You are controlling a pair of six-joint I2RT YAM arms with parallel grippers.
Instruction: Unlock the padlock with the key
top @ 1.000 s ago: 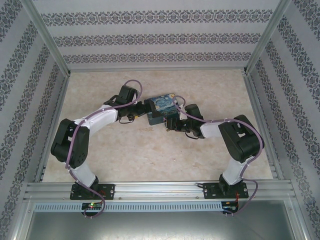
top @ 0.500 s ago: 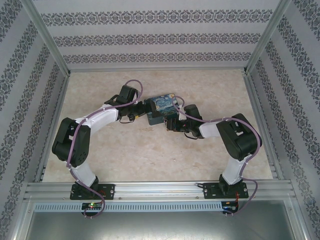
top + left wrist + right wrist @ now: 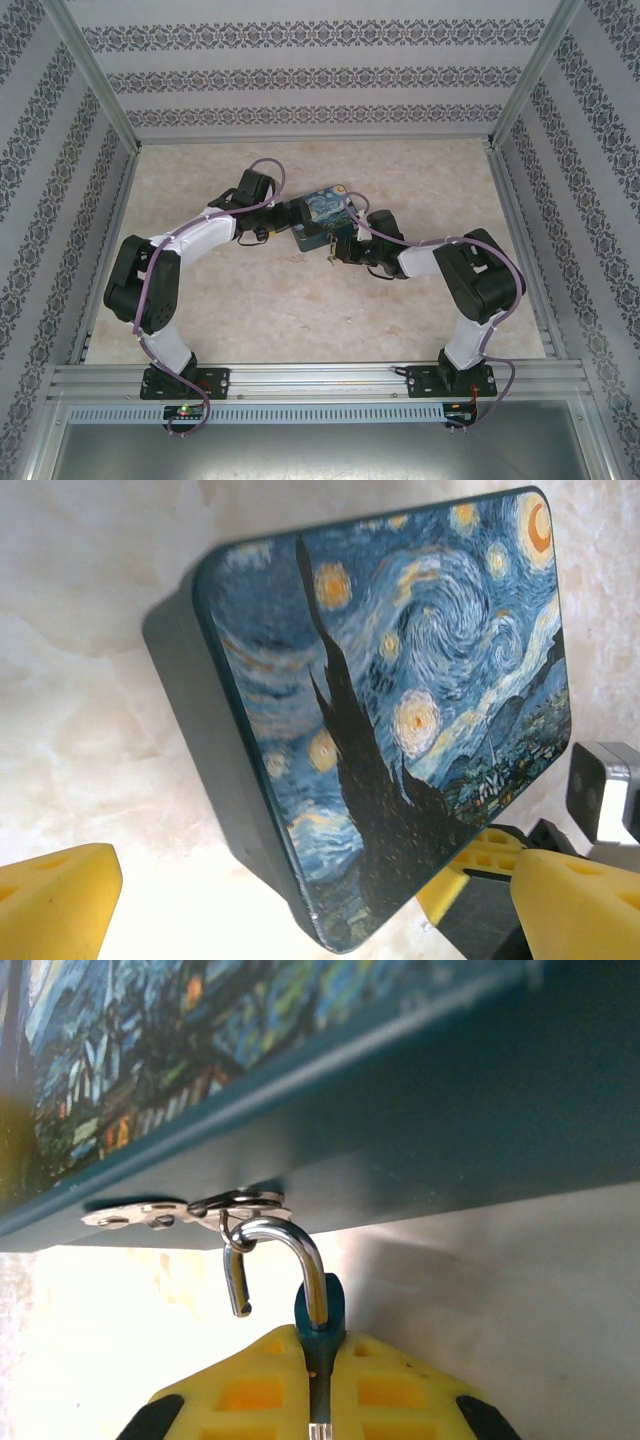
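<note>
The padlock [image 3: 320, 1305] has a teal body pinched between my right gripper's [image 3: 320, 1350] yellow pads. Its silvery shackle [image 3: 290, 1235] stands open: one leg hangs free, and the hook still threads the ring of the tin's hasp [image 3: 190, 1208]. A silvery sliver [image 3: 318, 1430] shows at the body's lower end between the pads; I cannot tell whether it is the key. From above, the right gripper [image 3: 340, 246] sits at the tin's near side. My left gripper [image 3: 315, 885] is open, its yellow fingers [image 3: 55, 900] wide apart on either side of the tin's corner, at the tin's left end [image 3: 290, 215].
The Starry Night tin [image 3: 322, 212] lies on the marble tabletop [image 3: 300, 310] mid-table between both wrists, lid shut. In the left wrist view the tin [image 3: 400, 680] looms close, with the right gripper's yellow finger [image 3: 480, 860] beside it. Patterned walls and metal rails [image 3: 300, 375] enclose the table.
The tin has turned a little on the table. The right gripper has shifted slightly left and nearer with the padlock. The left arm has barely moved.
</note>
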